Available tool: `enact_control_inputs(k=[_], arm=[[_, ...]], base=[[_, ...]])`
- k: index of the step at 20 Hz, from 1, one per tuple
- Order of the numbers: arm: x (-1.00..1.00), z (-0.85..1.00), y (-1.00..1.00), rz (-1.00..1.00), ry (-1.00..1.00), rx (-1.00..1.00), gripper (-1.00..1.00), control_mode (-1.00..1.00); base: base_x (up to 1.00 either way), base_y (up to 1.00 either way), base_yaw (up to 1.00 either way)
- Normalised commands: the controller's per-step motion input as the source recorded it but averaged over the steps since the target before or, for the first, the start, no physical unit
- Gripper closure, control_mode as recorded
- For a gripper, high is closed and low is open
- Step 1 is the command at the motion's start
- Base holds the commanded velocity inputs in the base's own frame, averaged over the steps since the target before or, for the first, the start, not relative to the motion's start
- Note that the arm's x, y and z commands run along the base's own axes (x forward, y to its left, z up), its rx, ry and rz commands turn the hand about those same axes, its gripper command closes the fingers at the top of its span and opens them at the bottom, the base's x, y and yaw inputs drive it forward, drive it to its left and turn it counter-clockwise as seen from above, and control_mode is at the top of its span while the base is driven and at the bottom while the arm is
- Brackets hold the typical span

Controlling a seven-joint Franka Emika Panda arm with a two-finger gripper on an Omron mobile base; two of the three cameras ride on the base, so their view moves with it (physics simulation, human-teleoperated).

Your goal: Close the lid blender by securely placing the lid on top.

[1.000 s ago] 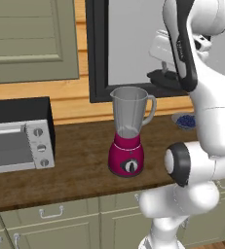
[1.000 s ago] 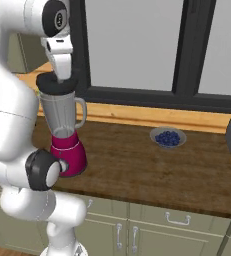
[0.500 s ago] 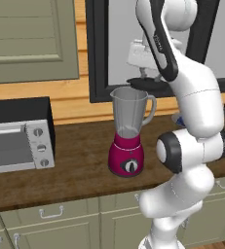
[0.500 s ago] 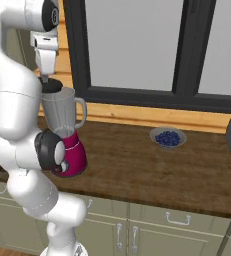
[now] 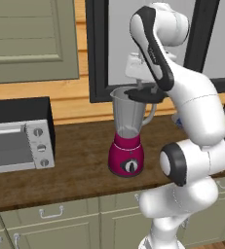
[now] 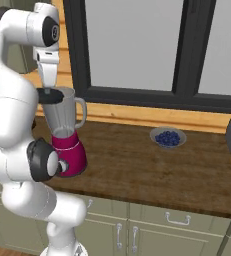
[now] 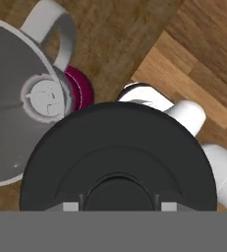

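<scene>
Tool [image 5: 142, 89] is clamped on the lid [image 7: 119, 157], but it's hanging off-centre over the blender [image 5: 128, 131], so dropping it now probably catches the rim and tips off.

Both base views look forward and down over the counter [image 5: 80, 170] from behind the arm, sharing the blender [image 5: 128, 133], at 12 o'clock from the left and 9 o'clock from the right, while the hand view stares straight down, close above the lid [image 7: 117, 157].

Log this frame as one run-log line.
phase: lid placement | gripper: shut on lid | lid: above blender mouth, off-centre, not seated
</scene>
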Motion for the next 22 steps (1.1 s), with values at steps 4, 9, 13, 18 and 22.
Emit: enact_control_inputs(k=[4, 9, 13, 18, 22], arm=[[0.23, -0.02, 0.08, 0.02, -0.1, -0.04, 1.0, -1.0], [0.25, 0.01, 0.16, 0.05, -0.11, -0.05, 1.0, -1.0], [0.29, 0.05, 0.08, 0.06, -0.02, -0.04, 1.0, -1.0], [0.45, 0.0, 0.0, 0.07, 0.0, -0.01, 1.0, -1.0], [0.44, 0.0, 0.0, 0.05, 0.0, -0.05, 1.0, -1.0]], base=[[0.0, 0.0, 0.0], [0.0, 0.0, 0.0], [0.0, 0.0, 0.0], [0.0, 0.0, 0.0], [0.0, 0.0, 0.0]])
